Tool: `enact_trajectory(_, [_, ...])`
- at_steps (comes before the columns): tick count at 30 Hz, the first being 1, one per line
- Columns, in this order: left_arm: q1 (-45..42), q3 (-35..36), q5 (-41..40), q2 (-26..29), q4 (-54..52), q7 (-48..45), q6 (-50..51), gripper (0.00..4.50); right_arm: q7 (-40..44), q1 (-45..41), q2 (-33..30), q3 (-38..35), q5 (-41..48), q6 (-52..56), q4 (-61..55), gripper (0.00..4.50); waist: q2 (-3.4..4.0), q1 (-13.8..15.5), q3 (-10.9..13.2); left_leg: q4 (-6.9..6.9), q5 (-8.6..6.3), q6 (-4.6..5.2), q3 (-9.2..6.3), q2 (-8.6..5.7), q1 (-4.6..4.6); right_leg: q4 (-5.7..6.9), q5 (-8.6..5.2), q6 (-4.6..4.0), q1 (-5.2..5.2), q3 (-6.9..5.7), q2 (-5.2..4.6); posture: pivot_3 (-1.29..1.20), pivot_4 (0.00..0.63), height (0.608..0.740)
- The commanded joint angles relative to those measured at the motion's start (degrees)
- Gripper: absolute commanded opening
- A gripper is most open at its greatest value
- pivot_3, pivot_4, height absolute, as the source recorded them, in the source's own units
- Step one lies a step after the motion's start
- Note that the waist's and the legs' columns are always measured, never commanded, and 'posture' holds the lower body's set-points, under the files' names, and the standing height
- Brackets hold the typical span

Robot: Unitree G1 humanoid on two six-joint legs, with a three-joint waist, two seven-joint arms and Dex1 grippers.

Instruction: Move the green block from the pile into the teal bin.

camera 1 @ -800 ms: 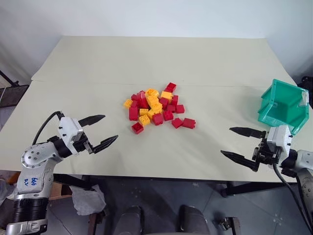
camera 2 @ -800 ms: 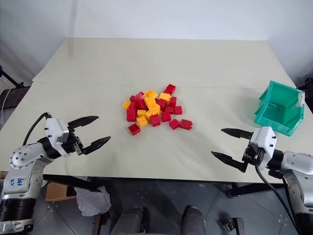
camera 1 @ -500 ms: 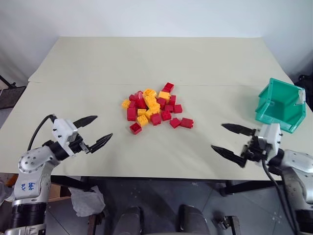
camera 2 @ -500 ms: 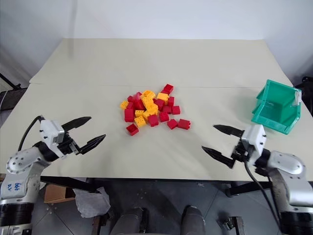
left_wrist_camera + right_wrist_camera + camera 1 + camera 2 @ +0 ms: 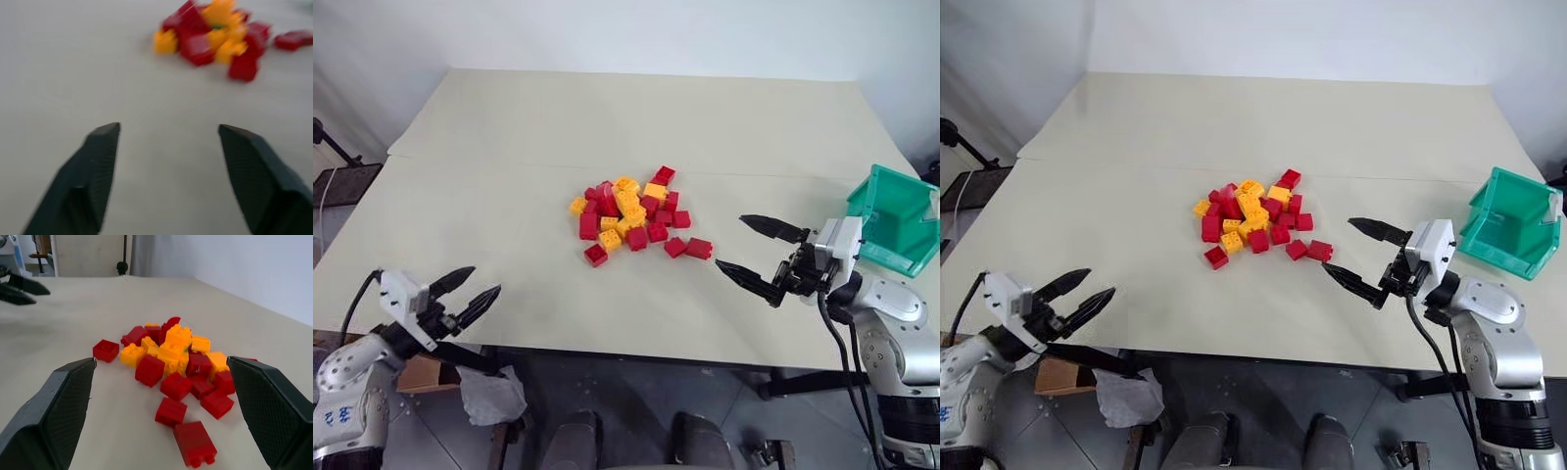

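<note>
One loose pile of red and yellow-orange studded plastic bricks (image 5: 631, 215), roughly two dozen, lies mid-way on the pale table (image 5: 607, 117), with one teal plastic bin (image 5: 901, 211) well to its right by the table edge. The small green block is at most a sliver among the pile's middle bricks; I cannot tell exactly where. The right gripper (image 5: 731, 241) hangs just right of the pile, fingers wide and empty. The left gripper (image 5: 481, 282) is well apart at the near left edge, fingers spread, with bare table between.
</note>
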Motion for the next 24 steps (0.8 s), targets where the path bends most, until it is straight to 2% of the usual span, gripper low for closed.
enact_trajectory(1, [-6.0, -5.6, 1.3, 1.3, -2.5, -2.2, 1.5, 1.99, 0.1, 1.4, -1.1, -2.1, -0.3, -1.1, -0.5, 4.5, 0.0, -0.1, 0.0, -0.01, -0.01, -0.01, 0.02, 0.01, 0.0, 0.0, 0.0, 0.0, -0.01, 0.01, 0.02, 0.0, 0.15, 0.74])
enact_trajectory(2, [-9.2, -8.0, 1.8, 1.4, -1.6, -3.3, 2.6, 1.57, -0.1, 1.7, -1.2, -2.3, -0.3, -1.1, -0.6, 4.5, 0.0, -0.1, 0.0, -0.01, -0.01, -0.01, 0.06, 0.02, 0.01, 0.01, 0.0, 0.0, -0.04, 0.03, 0.04, 0.0, 0.15, 0.74])
enact_trajectory(5, [-16.4, -12.8, 3.1, 1.9, 2.1, -4.6, 7.0, 0.69, -0.4, 2.0, -1.2, -2.6, -0.2, -0.9, -0.8, 4.5, 0.0, -0.2, 0.0, 0.0, 0.0, -0.01, 0.15, 0.04, 0.02, 0.02, 0.01, -0.01, -0.08, 0.11, 0.08, 0.0, 0.15, 0.74])
enact_trajectory(7, [-28.5, -18.5, 8.2, -0.3, 12.9, -6.1, 5.8, 0.03, -0.6, 2.3, -1.2, -2.7, -0.4, -0.9, -1.3, 4.5, 0.0, -0.3, 0.0, -0.01, 0.0, -0.02, 0.25, 0.08, 0.05, 0.04, 0.01, -0.01, -0.13, 0.22, 0.12, 0.0, 0.15, 0.74])
enact_trajectory(10, [-42.6, -23.2, 12.9, -5.7, 26.7, -5.5, 4.3, 0.03, -1.3, 3.3, -1.2, -3.2, -0.4, -0.7, -2.7, 4.5, -0.07, 0.2, 0.0, 0.15, 0.04, -0.01, 0.26, 0.09, -0.11, 0.06, 0.03, -0.05, -0.21, 0.27, 0.2, 0.0, 0.15, 0.74])
enact_trajectory(14, [-51.0, -26.6, 17.2, -10.8, 40.0, -7.8, -0.5, 0.03, -2.9, 4.8, -1.2, -4.3, -0.3, -0.2, -5.0, 4.5, -0.19, -0.6, -0.1, 0.12, -0.2, 0.09, 0.51, 0.07, -0.07, -0.01, 0.06, -0.02, -0.28, 0.44, 0.2, 0.0, 0.15, 0.74])
enact_trajectory(19, [-58.1, -27.3, 20.2, -15.0, 52.8, -7.7, -4.3, 0.03, -4.9, 7.5, -1.2, -5.5, 0.1, 0.2, -8.1, 4.5, -0.3, -1.0, 0.0, -0.12, -0.21, 0.1, 0.73, 0.12, -0.22, -0.01, 0.06, -0.02, -0.69, 0.44, 0.2, 0.0, 0.15, 0.74])
enact_trajectory(24, [-64.8, -23.7, 22.3, -18.7, 64.7, 4.8, -10.3, 0.03, -7.7, 10.2, -0.4, -6.2, 0.2, 0.5, -11.6, 4.5, -0.37, -0.3, 0.0, 0.08, -0.23, 0.15, 0.81, 0.12, -0.26, 0.01, 0.06, -0.02, -0.68, 0.55, 0.19, 0.0, 0.15, 0.74])
